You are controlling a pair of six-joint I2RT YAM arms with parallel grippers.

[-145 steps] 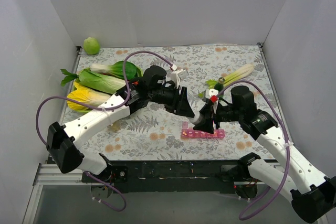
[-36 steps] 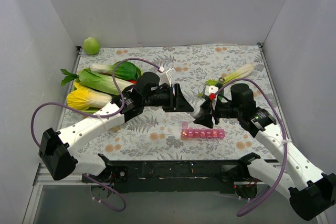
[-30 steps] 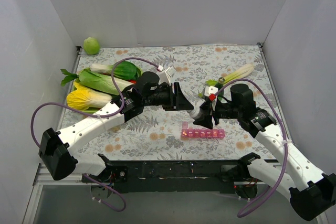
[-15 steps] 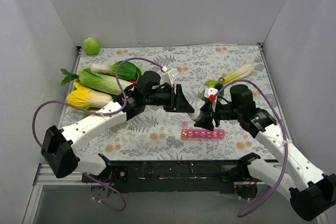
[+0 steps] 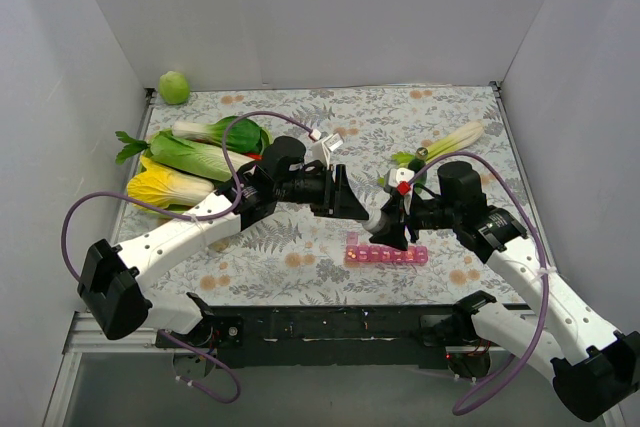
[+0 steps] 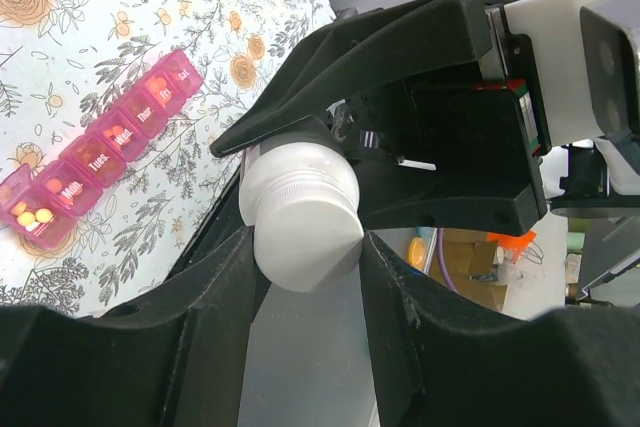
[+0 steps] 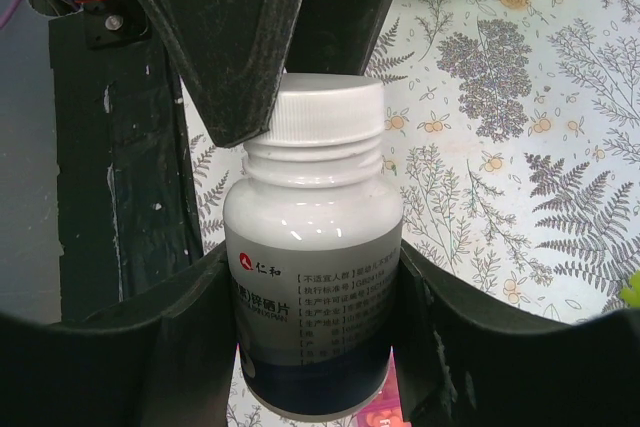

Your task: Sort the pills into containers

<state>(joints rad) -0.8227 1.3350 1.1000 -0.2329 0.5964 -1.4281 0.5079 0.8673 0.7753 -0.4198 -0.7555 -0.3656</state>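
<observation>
Translucent pink pill organizer just beside right gripper | it clamps smooth white plastic bottle | left gripper pinches ribbed cap

**Greens Line the Flowered Cloth**

On the left, three leafy vegetables lie side by side: a bok choy at the back, a long green one touching it, and a yellow cabbage nearest. A round green ball sits in the far left corner. Over on the right, a leek lies slantwise on the flowered cloth.
</observation>
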